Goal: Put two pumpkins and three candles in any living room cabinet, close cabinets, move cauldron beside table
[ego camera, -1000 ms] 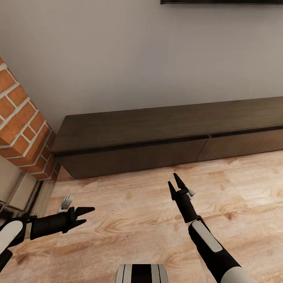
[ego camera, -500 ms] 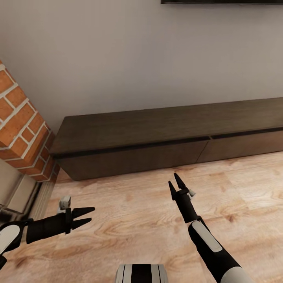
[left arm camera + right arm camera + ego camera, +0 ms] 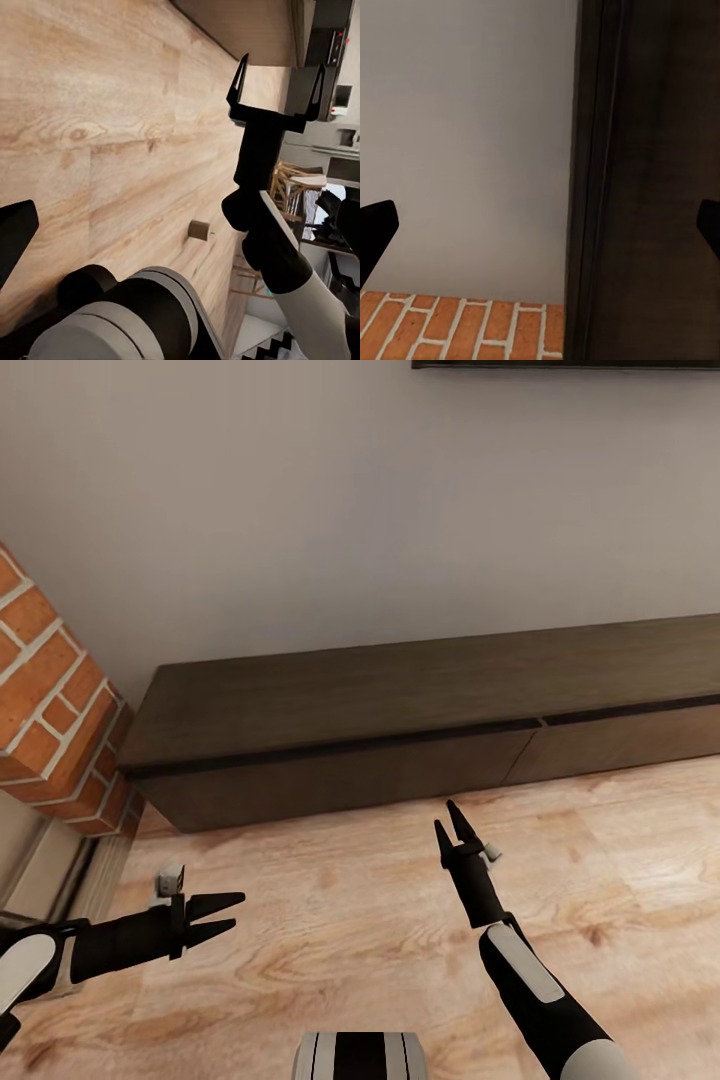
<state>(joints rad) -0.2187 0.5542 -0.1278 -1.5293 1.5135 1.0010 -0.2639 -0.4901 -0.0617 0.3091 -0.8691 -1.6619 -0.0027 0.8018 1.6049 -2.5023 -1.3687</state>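
Note:
The cabinet [image 3: 400, 710] is a long, low dark-brown unit against the grey wall, with both drawer fronts flush and closed. My left gripper [image 3: 228, 918] hovers open over the wood floor in front of its left end, fingers pointing right. My right gripper [image 3: 452, 830] is open too, fingers pointing up toward the cabinet front, about a hand's length short of it. In the left wrist view the right gripper [image 3: 277, 79] shows with spread fingers, and a small stubby brown candle [image 3: 199, 230] lies on the floor beside that arm. The right wrist view faces the cabinet [image 3: 652, 180]. Pumpkins and cauldron are out of view.
A red brick fireplace [image 3: 50, 690] juts out at the left, close to the cabinet's end and my left arm. A dark screen edge [image 3: 560, 364] hangs on the wall above. Wooden chairs [image 3: 296, 184] stand farther off. Open wood floor [image 3: 330, 890] lies between the grippers.
The whole view has drifted slightly, so the camera moved. The left gripper has turned a little at the wrist and sits a bit lower. Both grippers stay open.

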